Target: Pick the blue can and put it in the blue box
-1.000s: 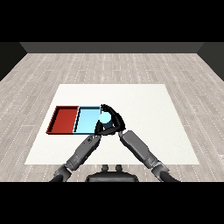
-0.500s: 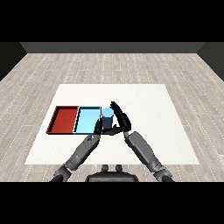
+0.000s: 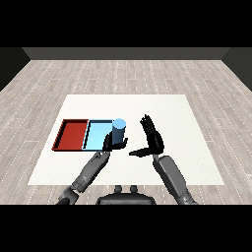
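Right hand: the black right hand (image 3: 151,138) stands open, fingers straight and pointing far, thumb stretched left, holding nothing, apart from the can.
Left hand: the black left hand (image 3: 111,143) sits at the can's near base; whether its fingers curl round the can cannot be told.
Can: the light blue cylindrical can (image 3: 118,131) stands upright at the near right corner of the light blue tray (image 3: 96,135), over its right rim; whether its base rests inside is hidden by the left hand.
Trays: the red tray (image 3: 72,135) lies touching the blue one on its left, both left of centre on the white table (image 3: 182,118).
Open room: bare tabletop spreads right and far of the right hand.
Cut off: both grey forearms run out at the picture's near edge.
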`<state>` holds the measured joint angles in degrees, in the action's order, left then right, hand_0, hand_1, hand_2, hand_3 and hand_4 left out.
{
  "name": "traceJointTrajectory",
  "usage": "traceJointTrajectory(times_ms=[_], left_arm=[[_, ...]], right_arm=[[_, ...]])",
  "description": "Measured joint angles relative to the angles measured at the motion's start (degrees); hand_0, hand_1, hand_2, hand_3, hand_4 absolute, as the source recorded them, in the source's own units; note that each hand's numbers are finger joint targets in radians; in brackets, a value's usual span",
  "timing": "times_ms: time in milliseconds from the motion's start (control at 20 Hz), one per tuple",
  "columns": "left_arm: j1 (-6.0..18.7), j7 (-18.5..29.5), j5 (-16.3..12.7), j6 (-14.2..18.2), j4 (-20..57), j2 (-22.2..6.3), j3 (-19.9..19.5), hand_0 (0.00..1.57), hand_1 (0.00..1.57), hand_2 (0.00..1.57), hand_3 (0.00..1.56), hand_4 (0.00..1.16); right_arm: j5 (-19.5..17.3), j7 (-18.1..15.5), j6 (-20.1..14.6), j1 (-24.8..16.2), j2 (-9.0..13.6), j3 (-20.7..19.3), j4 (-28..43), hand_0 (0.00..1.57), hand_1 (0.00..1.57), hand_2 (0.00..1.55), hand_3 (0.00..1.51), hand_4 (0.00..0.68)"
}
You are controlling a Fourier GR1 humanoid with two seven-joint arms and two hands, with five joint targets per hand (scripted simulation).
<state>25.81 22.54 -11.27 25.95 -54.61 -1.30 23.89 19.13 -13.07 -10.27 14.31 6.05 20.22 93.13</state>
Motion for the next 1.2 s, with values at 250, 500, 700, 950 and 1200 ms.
traceJointTrajectory(times_ms=[250,500,700,950,1200], left_arm=[[0.76,-0.45,0.42,-1.76,2.25,-2.42,-3.39,1.57,1.57,1.57,1.51,1.13],[2.4,-2.04,1.0,-2.44,5.55,-6.16,-7.22,1.57,1.57,1.57,1.49,1.13],[4.35,-4.15,-0.08,-3.67,11.6,-9.75,-11.59,1.57,1.57,1.57,1.51,1.08],[9.24,-6.41,-0.12,-5.46,22.74,-13.27,-15.68,1.57,1.57,1.57,1.5,1.06],[14.77,-9.83,2.25,-4.94,33.41,-14.78,-16.69,1.57,1.57,1.54,1.4,0.99]], right_arm=[[2.75,0.62,0.95,-5.09,2.84,-5.18,7.53,0.0,0.0,0.0,0.0,0.0],[4.91,-0.2,2.82,-8.57,5.51,-10.9,9.23,0.0,0.0,0.0,0.0,0.0],[5.2,-0.34,3.12,-10.27,5.97,-12.64,9.39,0.0,0.0,0.0,0.0,0.0],[5.67,-0.83,4.17,-10.39,6.55,-15.02,7.99,0.0,0.0,0.0,0.0,0.0],[4.46,-0.83,3.4,-9.18,5.53,-15.39,5.13,0.0,0.0,0.0,0.0,0.0]])
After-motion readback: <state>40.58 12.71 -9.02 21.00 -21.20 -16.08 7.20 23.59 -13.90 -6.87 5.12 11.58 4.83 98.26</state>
